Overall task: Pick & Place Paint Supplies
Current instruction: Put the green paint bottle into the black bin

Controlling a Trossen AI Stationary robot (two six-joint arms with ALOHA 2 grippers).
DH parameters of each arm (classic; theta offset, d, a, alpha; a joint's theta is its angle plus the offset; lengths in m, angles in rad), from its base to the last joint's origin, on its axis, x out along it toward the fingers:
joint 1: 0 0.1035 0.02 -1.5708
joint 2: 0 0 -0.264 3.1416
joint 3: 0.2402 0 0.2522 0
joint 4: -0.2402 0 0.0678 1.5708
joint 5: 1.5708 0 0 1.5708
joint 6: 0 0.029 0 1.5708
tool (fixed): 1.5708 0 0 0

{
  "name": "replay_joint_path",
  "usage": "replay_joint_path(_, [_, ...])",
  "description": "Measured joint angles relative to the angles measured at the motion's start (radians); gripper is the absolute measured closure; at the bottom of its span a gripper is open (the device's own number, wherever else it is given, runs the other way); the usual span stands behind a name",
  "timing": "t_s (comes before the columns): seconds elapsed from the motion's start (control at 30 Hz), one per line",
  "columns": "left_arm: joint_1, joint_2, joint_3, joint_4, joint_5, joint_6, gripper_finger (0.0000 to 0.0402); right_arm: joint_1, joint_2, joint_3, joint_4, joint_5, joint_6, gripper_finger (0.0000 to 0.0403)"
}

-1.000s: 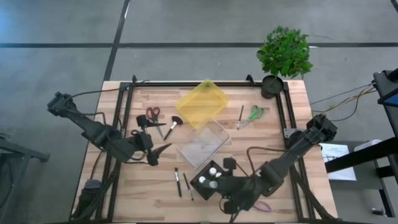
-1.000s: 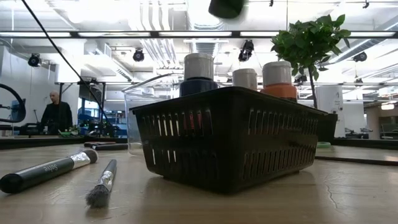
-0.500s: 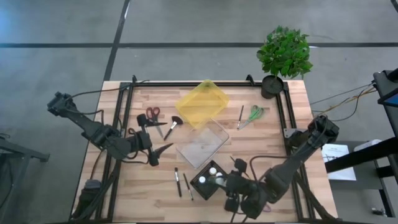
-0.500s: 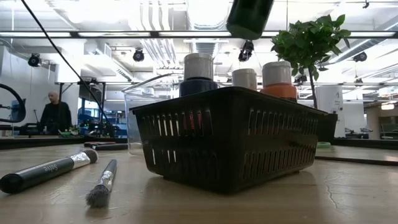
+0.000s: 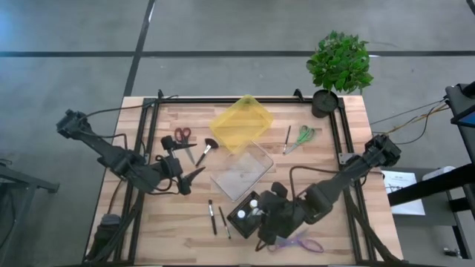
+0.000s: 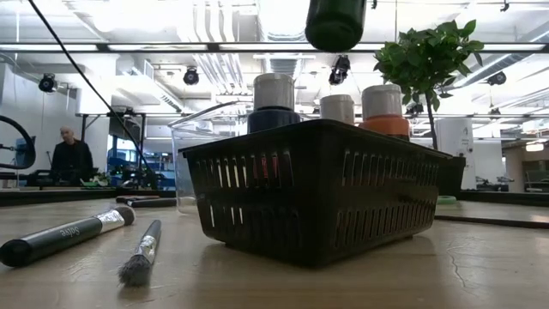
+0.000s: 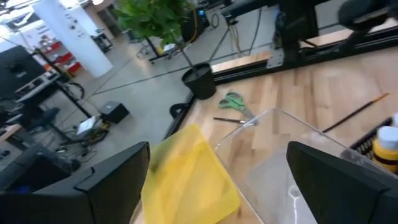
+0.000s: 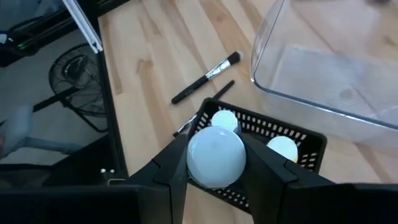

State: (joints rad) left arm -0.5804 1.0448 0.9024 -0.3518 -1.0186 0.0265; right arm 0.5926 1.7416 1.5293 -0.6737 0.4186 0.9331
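Observation:
My right gripper [image 5: 261, 215] is shut on a dark green paint bottle [image 6: 336, 21] with a white cap [image 8: 215, 154], over the black basket [image 5: 239, 222]. In the basket stand a dark blue bottle [image 6: 274, 116], an orange-red bottle [image 6: 385, 124] and a third white cap [image 6: 338, 107]. Two brushes [image 5: 211, 216] [image 5: 223, 221] lie flat on the wood left of the basket. A third brush [image 5: 206, 150] and a thin one [image 5: 287, 139] lie farther back. My left gripper [image 5: 194, 176] hangs open above the table's left half, holding nothing. My right gripper pinches the green bottle between its two fingers, at the upper end by the white cap [image 8: 193, 167]. The fingers slant down from the table's right-near side. The bottle is lifted clear, its green bottom [image 6: 334, 39] well above the basket's rim.
A clear plastic box [image 5: 243, 170] and a yellow tray [image 5: 241, 122] lie mid-table. Red scissors [image 5: 182, 136], green scissors [image 5: 304, 135] and purple scissors [image 5: 300, 241] lie around. A potted plant [image 5: 339, 67] stands at the far right corner. A person [image 6: 70, 159] is in the room behind.
My right gripper has rolled about its wrist and shifted a little toward the table's far side, over the basket, still shut on the green bottle. The bottle has come down a little into the low view's top.

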Motion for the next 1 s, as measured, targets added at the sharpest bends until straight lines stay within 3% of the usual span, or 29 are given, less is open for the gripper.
replay_joint_path(0.4, [0.0, -0.043, -0.016, -0.018, -0.022, -0.003, 0.0017, 0.011, 0.073, 0.033, -0.025, -0.005, 0.056, 0.0291])
replay_joint_path(1.0, [0.0, -0.049, -0.027, -0.016, -0.021, -0.008, 0.0017, 0.047, 0.406, 0.604, -0.489, 0.059, 0.041, 0.0291])
